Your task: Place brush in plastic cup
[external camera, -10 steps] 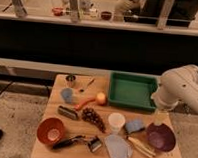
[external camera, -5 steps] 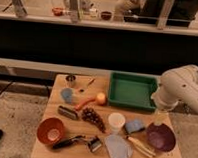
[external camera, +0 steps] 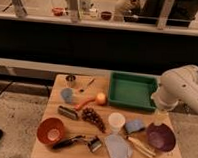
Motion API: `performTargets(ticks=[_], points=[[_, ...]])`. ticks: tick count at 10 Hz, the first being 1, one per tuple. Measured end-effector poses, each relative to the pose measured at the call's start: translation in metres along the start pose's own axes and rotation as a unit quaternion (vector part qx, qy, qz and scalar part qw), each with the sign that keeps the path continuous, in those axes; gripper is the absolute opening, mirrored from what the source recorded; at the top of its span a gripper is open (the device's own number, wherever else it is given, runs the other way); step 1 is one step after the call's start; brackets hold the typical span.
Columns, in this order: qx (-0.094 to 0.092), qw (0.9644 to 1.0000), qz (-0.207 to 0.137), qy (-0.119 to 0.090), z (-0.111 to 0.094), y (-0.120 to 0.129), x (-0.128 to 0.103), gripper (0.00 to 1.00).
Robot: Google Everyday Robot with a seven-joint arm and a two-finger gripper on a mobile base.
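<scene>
From where I stand, the wooden table [external camera: 43,151] is crowded with kitchen odds and ends. The brush [external camera: 79,141] lies flat along the front edge, its slim black handle pointing left toward the orange bowl [external camera: 51,130] and its pale squarish head to the right, just beside a flat blue-grey cloth [external camera: 118,148]. Nothing is holding it. The white cup [external camera: 116,122] stands upright near the middle of the table, a little behind the brush head and to its right. A smaller blue cup [external camera: 67,95] stands upright well apart from it, on the left side. Between them sit a dark rectangular block [external camera: 68,112], a bunch of dark grapes [external camera: 93,117], a carrot [external camera: 85,103] and an orange fruit [external camera: 100,98]. At the back left are a small metal cup [external camera: 71,80] and a spoon-like utensil [external camera: 87,85]. A green tray [external camera: 132,90] takes up the back right. The white robot arm [external camera: 184,88] curves in from the right edge, and its gripper [external camera: 159,116] hangs well above the table by the tray's front right corner, just behind a purple bowl [external camera: 160,137]. That puts it well apart from the brush. I cannot tell whether the claw is wide or narrow. A blue sponge [external camera: 134,126] lies between the white cup and the purple bowl, with some pale sticks [external camera: 141,147] in front of it.
</scene>
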Motion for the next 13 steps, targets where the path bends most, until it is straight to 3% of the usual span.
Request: performTargets(ticks=[13], points=[[0.002,1.0,-0.008,-0.004,-0.0033,-0.0016,-0.0031,0.8]])
